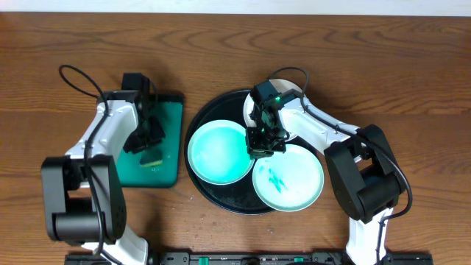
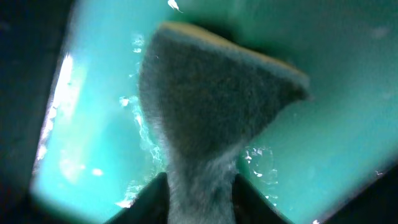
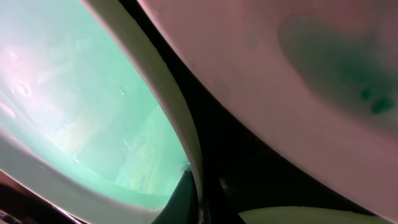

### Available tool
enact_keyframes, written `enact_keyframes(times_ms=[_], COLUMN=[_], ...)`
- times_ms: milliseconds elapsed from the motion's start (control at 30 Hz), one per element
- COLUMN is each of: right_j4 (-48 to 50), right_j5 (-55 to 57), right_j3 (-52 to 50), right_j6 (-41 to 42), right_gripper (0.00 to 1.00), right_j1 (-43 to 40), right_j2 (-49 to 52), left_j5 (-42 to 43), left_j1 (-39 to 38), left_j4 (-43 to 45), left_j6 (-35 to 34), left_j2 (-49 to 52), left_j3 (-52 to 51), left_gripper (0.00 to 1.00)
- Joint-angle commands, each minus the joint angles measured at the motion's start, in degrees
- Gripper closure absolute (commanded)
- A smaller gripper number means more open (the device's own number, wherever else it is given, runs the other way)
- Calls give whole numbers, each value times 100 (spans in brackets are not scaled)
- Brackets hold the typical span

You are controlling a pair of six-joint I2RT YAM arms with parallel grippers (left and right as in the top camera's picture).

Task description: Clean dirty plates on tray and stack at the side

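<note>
Sponge [image 2: 214, 106] in left pincer [image 2: 200, 198]

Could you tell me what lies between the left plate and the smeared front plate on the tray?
Overhead, the right gripper hangs over that gap's far end; the right wrist view shows bare black tray there.

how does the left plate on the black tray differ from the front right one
The left plate shows no smear; the front right plate has a central green smear. The left plate sits inside the tray; the front right plate overhangs its rim. Both are round and pale teal.
</note>
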Motion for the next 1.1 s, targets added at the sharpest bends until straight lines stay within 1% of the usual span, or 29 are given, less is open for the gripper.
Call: enact_keyframes(times_ms=[0, 67, 133, 167, 200, 300, 333, 367, 400, 467, 600, 700, 800, 933, 1067], right_j4=[-52, -44, -44, -46, -46, -44, -39, -33, -9, 26, 22, 33, -4, -289, -673], right_j5=[634, 634, 634, 632, 632, 629, 632, 625, 581, 437, 402, 428, 466, 457, 262], right_j3=[-219, -219, -219, -219, -219, -219, -219, -216, -216, -199, -129, -76, -66, -66, -66], right_j6=[-131, -131, -131, -131, -131, -136, -138, -168, -243, -422, -435, -407, -144, 179, 192], right_gripper=[99, 99, 99, 99, 99, 99, 99, 99, 99, 99, 99, 99, 99, 99, 99], right_j1=[-55, -55, -55, -55, -55, -55, -55, -55, -55, -55, -55, -57, -87, -223, -420], right_j2=[232, 232, 232, 232, 232, 232, 232, 232, 229, 203, -44, -400, -828, -1318, -1692], left_j5=[-11, -11, 17, 87, 179, 391, 450, 485, 511, 570, 739, 741, 739, 739, 739], left_j1=[13, 13, 13, 13, 13, -17, -35, -52, -74, -127, -212, -251, -251, -251, -251], left_j4=[-20, -22, -24, -22, -20, -42, -55, -90, -140, -267, -570, -769, -981, -1217, -1412], left_j6=[155, 155, 155, 173, 216, 291, 326, 330, 328, 326, 323, 321, 323, 323, 321], left_j2=[15, -85, -264, -404, -549, -1220, -1438, -1655, -1902, -2428, -3294, -3744, -4065, -4249, -4271], left_j3=[-52, -44, -35, -35, -35, -35, -35, -35, -35, -35, -37, -37, -37, -37, -37], left_gripper=[51, 42, 36, 35, 32, 31, 29, 23, 21, 21, 20, 20, 20, 20, 20])
